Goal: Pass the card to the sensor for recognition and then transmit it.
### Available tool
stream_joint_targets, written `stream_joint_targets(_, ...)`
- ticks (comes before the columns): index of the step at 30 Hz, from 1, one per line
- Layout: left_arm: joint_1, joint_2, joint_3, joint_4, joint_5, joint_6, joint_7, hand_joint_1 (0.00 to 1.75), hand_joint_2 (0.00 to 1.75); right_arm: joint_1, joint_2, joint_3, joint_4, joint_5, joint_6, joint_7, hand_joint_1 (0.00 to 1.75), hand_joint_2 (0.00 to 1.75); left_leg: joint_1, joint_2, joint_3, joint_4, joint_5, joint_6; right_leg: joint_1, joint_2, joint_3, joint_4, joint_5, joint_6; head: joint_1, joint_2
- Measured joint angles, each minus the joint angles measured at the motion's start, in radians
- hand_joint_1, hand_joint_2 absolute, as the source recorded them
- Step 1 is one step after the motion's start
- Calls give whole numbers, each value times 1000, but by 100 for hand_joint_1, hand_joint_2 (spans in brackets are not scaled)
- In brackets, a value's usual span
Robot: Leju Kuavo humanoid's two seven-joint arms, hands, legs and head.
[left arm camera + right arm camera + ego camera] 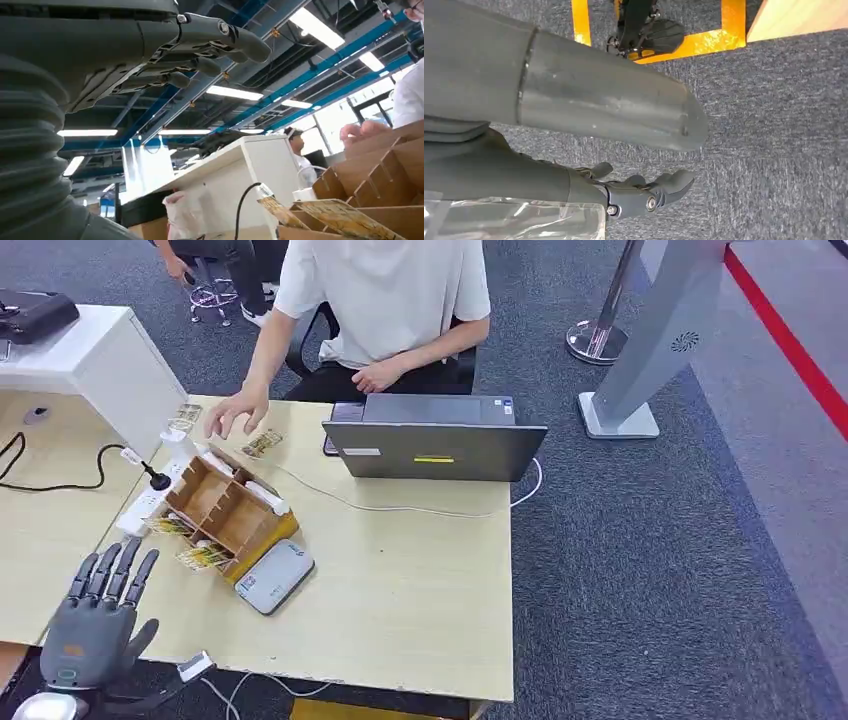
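Observation:
A wooden card rack (pixel 225 508) stands on the light wood table (pixel 420 590), with patterned cards (pixel 203 557) sticking out of its near slots. A grey card reader (pixel 273 576) lies flat just right of the rack. My left hand (pixel 98 613) hovers at the table's near left corner, fingers straight and spread, holding nothing, a short way from the rack. In the left wrist view the hand (pixel 190 55) is empty, with a card (pixel 345 217) and the rack (pixel 380 170) ahead. My right hand (pixel 644 192) hangs over the carpet, fingers open and extended, empty.
A person in a white shirt (pixel 380 290) sits across the table, one hand (pixel 236 412) reaching over loose cards (pixel 262 443). An open laptop (pixel 435 445) faces them. A white power strip (pixel 150 495) with cables lies left of the rack; a white cabinet (pixel 90 360) stands behind.

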Motion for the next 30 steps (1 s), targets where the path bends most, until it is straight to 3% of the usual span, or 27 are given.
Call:
stream_joint_targets(10, -130, -35, -67, 104, -33, 0, 78, 0, 175, -9, 0, 2, 6, 25, 0, 7, 0, 0, 0, 0, 0, 0, 1, 0, 0, 1, 0, 0, 0, 0, 1, 0)
stream_joint_targets(18, -194, -48, -146, 140, -41, -3, 97, 0, 175, -12, 0, 2, 7, 38, 3, 11, 0, 0, 0, 0, 0, 0, 1, 0, 0, 1, 0, 0, 0, 0, 1, 0)
stream_joint_targets(26, -245, -77, -209, 173, -43, -133, 197, 0, 175, -12, 0, 2, 8, 42, 3, 19, 0, 0, 0, 1, 0, 0, 1, 0, 0, 1, 0, 0, 0, 0, 1, 0)
stream_joint_targets(30, -253, -84, -232, 176, -43, -161, 221, 0, 175, -12, 0, 2, 8, 45, 3, 19, 0, 0, 0, 1, 0, 0, 1, 0, 0, 1, 0, 0, 0, 0, 1, 0)
